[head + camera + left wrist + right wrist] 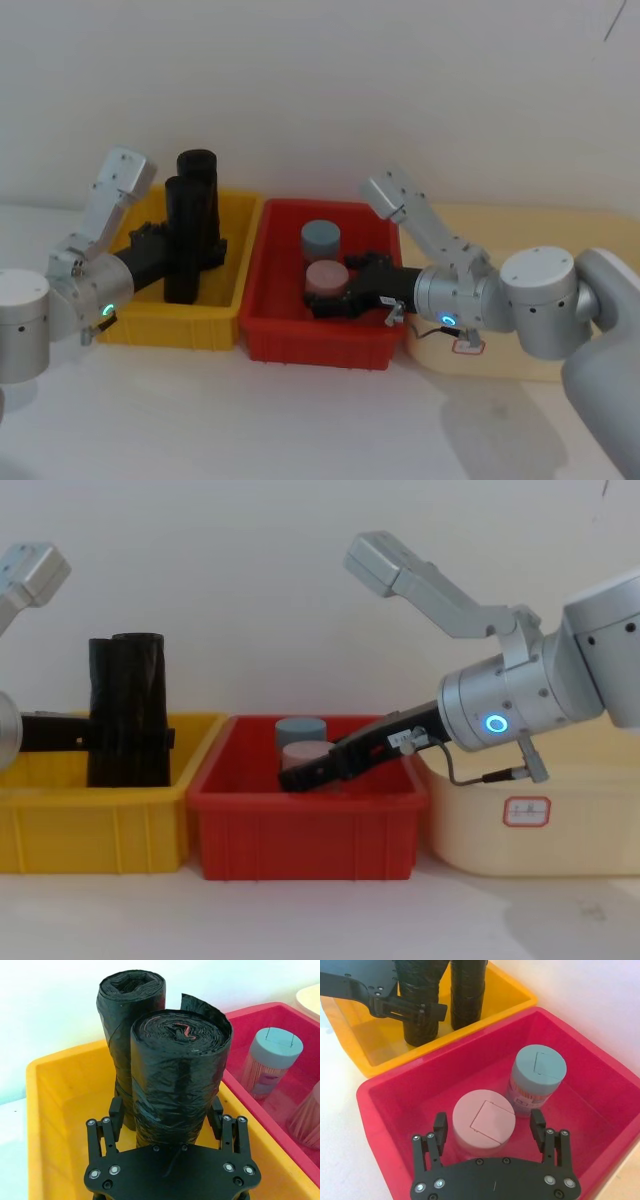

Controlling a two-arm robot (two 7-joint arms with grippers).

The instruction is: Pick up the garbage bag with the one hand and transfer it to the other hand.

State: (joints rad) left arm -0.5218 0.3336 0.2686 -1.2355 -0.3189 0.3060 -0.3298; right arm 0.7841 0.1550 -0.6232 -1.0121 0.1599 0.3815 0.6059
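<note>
Garbage bag (175, 1085) upright in yellow crate (50, 1110): glossy, crinkly, soft, likely slippery; grip mid-body. Left hand (167, 1115) spread astride it; right hand (490, 1127) spread, in red crate.

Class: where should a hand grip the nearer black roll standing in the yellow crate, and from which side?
Grip the nearer glossy black plastic roll around its middle, coming level from the robot's side. It stands upright in the yellow crate, its curved flanks free, with a second black roll close behind. The left hand straddles it so.
</note>
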